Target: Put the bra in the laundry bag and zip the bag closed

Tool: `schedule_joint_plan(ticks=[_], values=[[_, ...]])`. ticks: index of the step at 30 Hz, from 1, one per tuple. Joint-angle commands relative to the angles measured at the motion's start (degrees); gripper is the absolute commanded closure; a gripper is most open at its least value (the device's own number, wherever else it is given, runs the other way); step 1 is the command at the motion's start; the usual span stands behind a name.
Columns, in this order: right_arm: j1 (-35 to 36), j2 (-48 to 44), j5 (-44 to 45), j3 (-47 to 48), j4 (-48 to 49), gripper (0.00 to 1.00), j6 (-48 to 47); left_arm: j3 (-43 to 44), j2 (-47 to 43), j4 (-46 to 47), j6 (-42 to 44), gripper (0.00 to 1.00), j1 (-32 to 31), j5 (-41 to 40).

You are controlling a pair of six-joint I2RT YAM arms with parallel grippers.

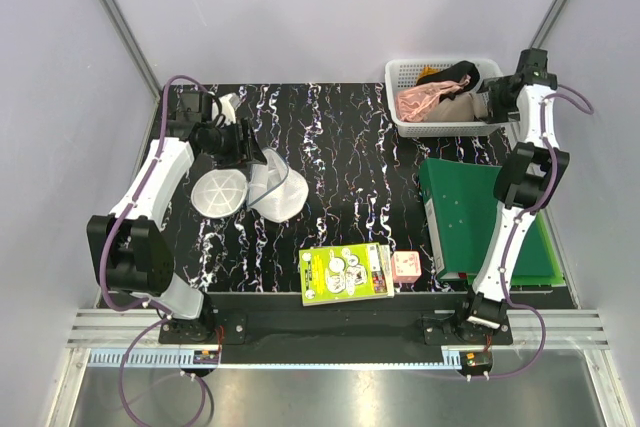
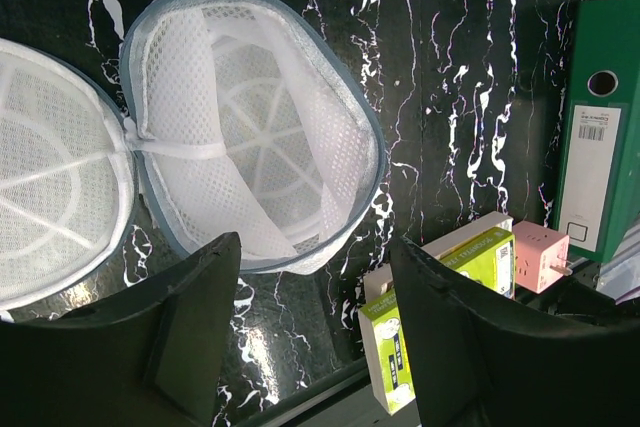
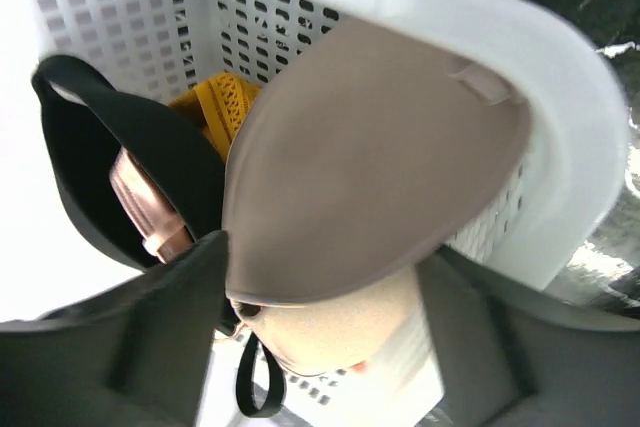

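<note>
1. The bra [image 3: 370, 157] lies in the white lattice basket [image 3: 560, 97] at the far right of the bench [image 1: 350, 147], one beige cup leaning against the basket wall.
2. The right gripper [image 3: 322, 257] is open. Its jaws are spread to either side of the cup, and a gap shows at the right finger.
3. A black garment [image 3: 110, 147] with yellow trim and a pink garment [image 1: 420, 99] share the basket.
4. The laundry bag [image 2: 250, 147] lies unzipped at the left, its two mesh halves spread apart.
5. The left gripper [image 2: 312, 257] is open and holds nothing, just beside the bag's rim.
6. A green binder [image 1: 470, 207] lies at the right, and a green carton [image 1: 345, 273] and a pink cube [image 1: 405, 267] sit at the near edge.
</note>
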Motion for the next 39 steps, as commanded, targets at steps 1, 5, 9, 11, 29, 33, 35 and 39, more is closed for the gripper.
schedule_joint_plan(ticks=[1, 5, 9, 11, 29, 33, 35, 39], values=[[-0.36, -0.11, -2.5, 0.82, 2.09, 0.3, 8.68, 2.86, 0.04, 0.74, 0.55, 0.35, -0.39, 0.44], [-0.8, 1.21, -5.66, 0.82, 2.35, 0.56, 11.85, 2.69, -0.66, 0.3, 0.46, 0.36, -0.48, 0.26], [-1.06, 1.3, -7.95, 3.63, 2.44, 0.83, 10.89, 2.42, -1.98, -0.14, 0.2, 0.36, -1.09, 0.09], [-1.06, -0.98, -6.47, 5.04, 2.35, 0.92, 8.96, 2.07, -2.86, -0.49, 0.02, 0.36, -1.36, -0.09], [-1.41, -19.35, -1.61, 11.37, -0.99, 1.0, -14.16, -10.84, -20.69, -1.54, -8.76, 0.36, -3.29, 0.09], [-0.98, -23.3, -7.58, 10.94, -1.07, 1.0, -17.15, -12.69, -24.04, -1.37, -11.05, 0.33, -3.64, 0.52], [0.25, -24.97, -12.05, 9.27, -0.9, 1.0, -20.38, -13.05, -25.53, -0.76, -11.4, 0.29, -3.73, 1.75], [4.12, -32.51, -15.94, 1.21, -1.08, 1.0, -25.15, -13.14, -27.2, 2.14, -13.68, 0.19, -4.69, 4.21]])
